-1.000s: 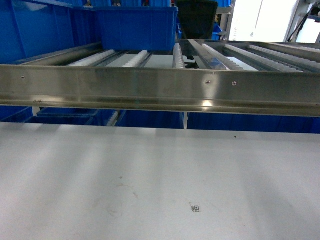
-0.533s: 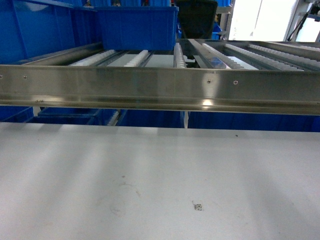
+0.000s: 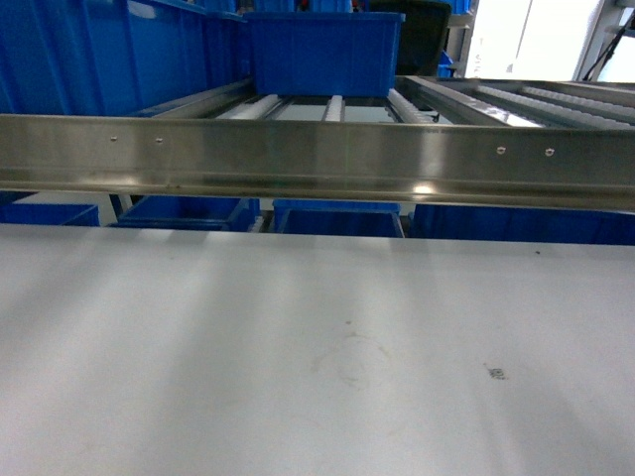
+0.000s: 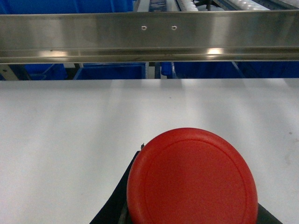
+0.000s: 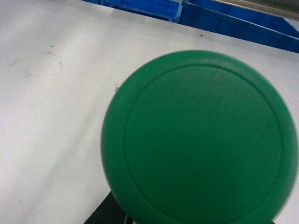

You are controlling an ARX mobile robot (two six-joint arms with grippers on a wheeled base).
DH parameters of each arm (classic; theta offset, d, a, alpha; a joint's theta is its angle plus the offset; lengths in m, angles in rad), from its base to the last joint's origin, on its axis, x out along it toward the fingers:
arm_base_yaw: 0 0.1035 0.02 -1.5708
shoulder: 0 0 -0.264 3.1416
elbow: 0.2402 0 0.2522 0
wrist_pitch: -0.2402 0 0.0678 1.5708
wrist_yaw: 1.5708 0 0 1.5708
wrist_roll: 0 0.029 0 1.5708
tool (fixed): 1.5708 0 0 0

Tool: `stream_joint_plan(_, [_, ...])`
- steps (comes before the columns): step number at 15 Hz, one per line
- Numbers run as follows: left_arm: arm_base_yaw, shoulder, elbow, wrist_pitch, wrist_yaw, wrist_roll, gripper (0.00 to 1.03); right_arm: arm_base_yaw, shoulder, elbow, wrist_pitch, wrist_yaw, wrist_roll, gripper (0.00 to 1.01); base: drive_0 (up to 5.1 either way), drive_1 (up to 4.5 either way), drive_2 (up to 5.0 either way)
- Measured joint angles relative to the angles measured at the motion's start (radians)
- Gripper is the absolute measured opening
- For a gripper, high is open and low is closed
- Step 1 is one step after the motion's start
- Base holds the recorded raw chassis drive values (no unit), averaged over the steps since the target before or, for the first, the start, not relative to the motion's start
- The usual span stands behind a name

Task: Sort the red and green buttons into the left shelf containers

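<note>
The red button (image 4: pixel 192 177) fills the lower left wrist view, its cap facing the camera, dark gripper parts showing beneath it; whether the jaws clamp it I cannot tell. The green button (image 5: pixel 201 140) likewise blocks the right wrist view, its jaws hidden, above the white table (image 5: pixel 56 116).

Round green button cap (image 5: pixel 200 140) filling the view, white table (image 5: pixel 51 116) beneath; blue bins (image 5: pixel 233 18) along the far edge

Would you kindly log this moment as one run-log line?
left wrist view: red button fills foreground | right wrist view: green button fills foreground | head view: blue bin on roller shelf
</note>
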Motion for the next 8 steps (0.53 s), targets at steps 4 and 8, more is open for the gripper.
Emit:
stream_joint_plan(4, [0.000,0.000,0.000,-0.001,0.000,0.000,0.25,0.000,-0.004,0.000,0.000,0.000,0.000,0.26,-4.6,0.77,3.9])
stream_joint_plan(8, [0.000,-0.001,0.000,0.001,0.000,0.000,0.25,0.000,-0.003,0.000,0.001,0.000,0.000,0.26,-4.7,0.73,3.8])
